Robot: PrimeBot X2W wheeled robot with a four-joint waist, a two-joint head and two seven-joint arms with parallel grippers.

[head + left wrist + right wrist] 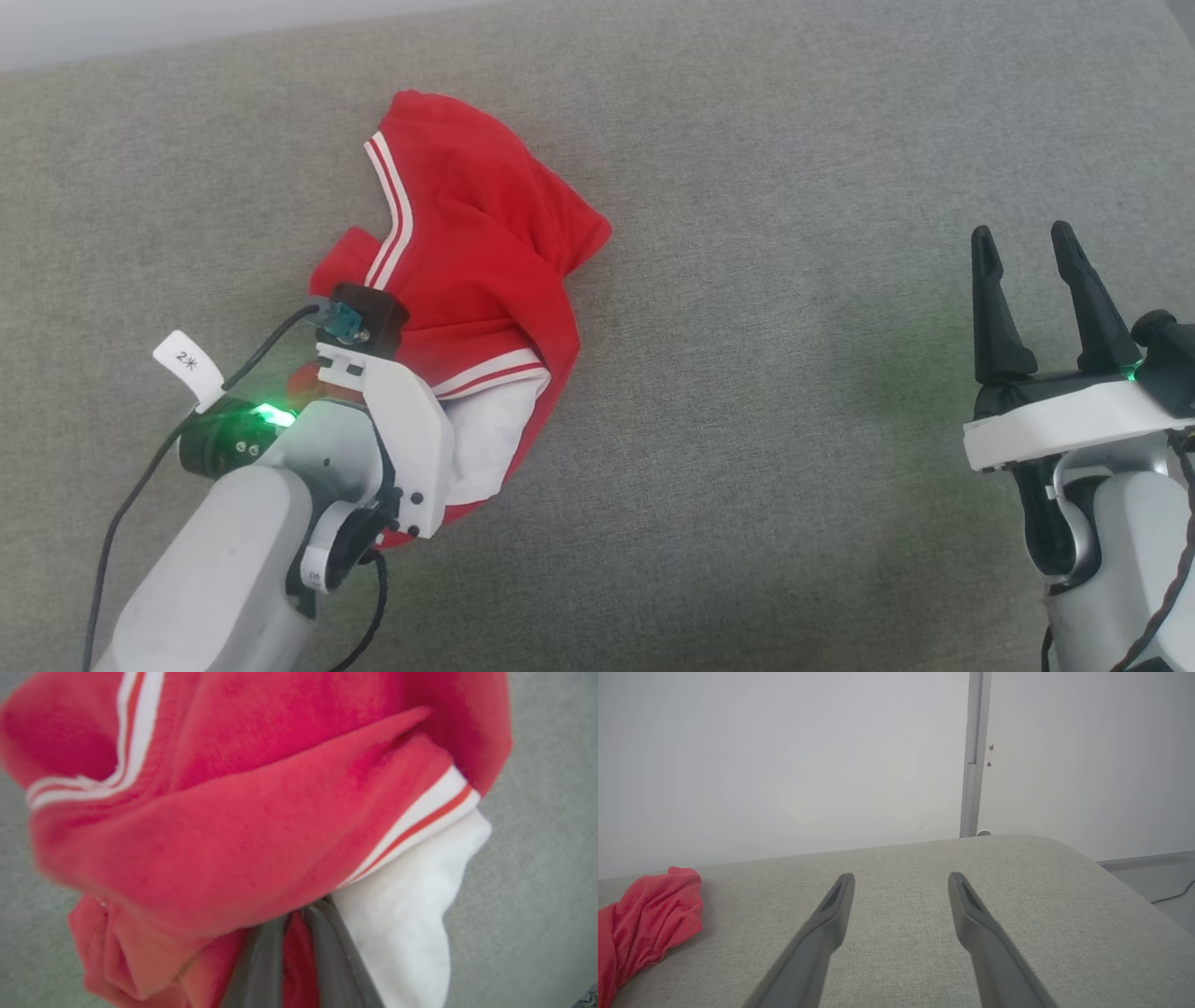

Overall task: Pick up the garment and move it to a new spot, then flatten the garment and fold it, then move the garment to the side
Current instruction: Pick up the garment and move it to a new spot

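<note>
the left gripper [299, 914] was pinched down on the garment [467, 243], its two dark fingers [261, 961] nearly together with a fold of red cloth caught between them. in the head view the pale left wrist covered the near end of the heap, so the fingers themselves were hidden there. the garment lay crumpled on the left half of the grey cushion [794, 280], bunched into a loose mound rather than spread flat, its upper end reaching towards the cushion's far edge. a white-and-red striped trim [392, 205] ran down the mound's left side, and a white sleeve [485, 439] with another striped band hung out at the near end, just beside the wrist. no lettering could be seen. a broad stretch of bare cushion separated the garment from the right gripper [1022, 243], which sat well apart near the cushion's right edge. its fingers [831, 924] were spread wide with nothing between them, pointing towards the far edge and a plain white wall [784, 765].
</note>
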